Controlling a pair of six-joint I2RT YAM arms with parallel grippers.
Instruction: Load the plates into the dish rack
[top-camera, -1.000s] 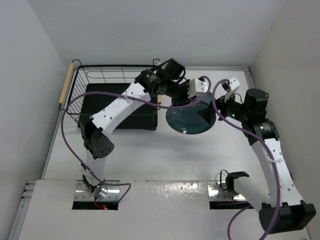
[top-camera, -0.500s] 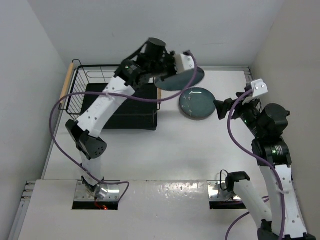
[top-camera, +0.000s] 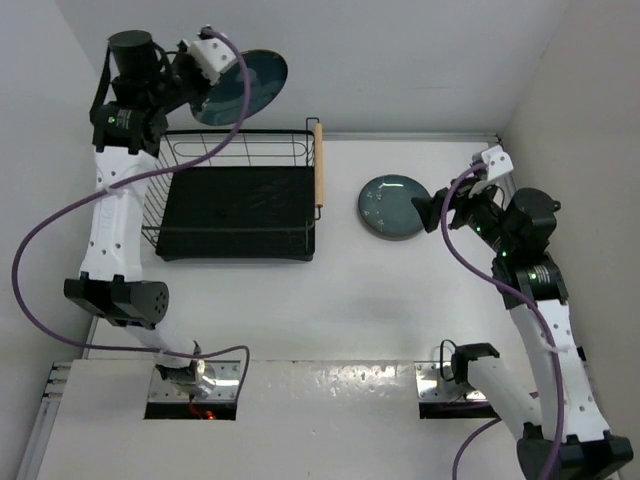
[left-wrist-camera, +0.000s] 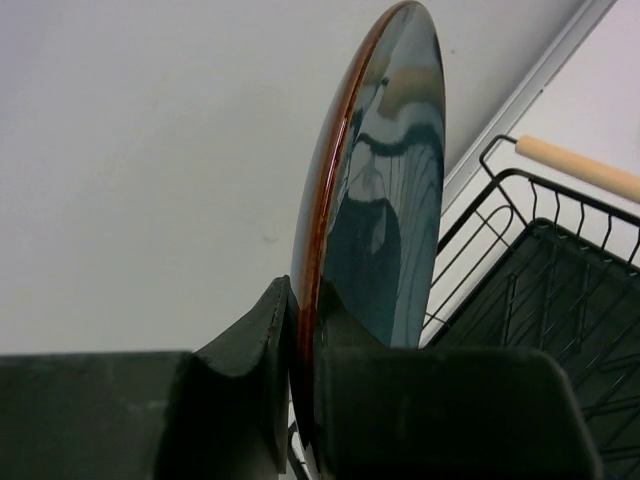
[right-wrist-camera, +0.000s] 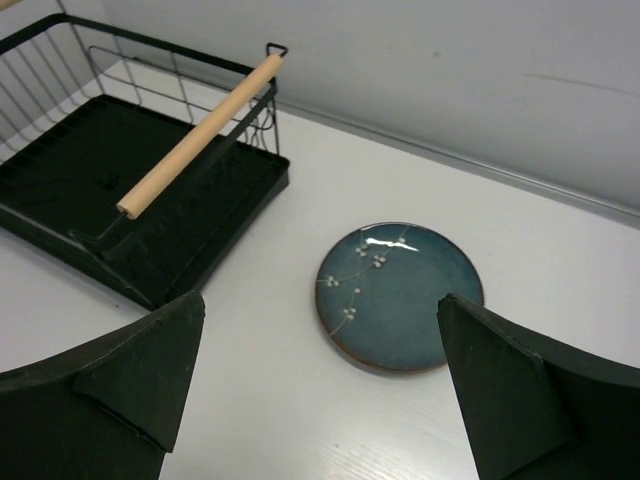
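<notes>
The left arm (top-camera: 108, 205) reaches up and far back at the left; the left gripper (left-wrist-camera: 305, 345) is clamped on the rim of a plate (left-wrist-camera: 385, 220) held on edge. The right arm (top-camera: 545, 320) stands bent at the right; the right gripper (right-wrist-camera: 315, 400) points nearly level and leftward, fingers (right-wrist-camera: 130, 370) spread wide, holding nothing.

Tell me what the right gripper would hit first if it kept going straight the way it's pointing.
Probably a wall, beyond the small plate lying flat on the table well below the line of the right gripper; its jaws stand open. Nothing shows in between, though depth is hard to judge.
</notes>
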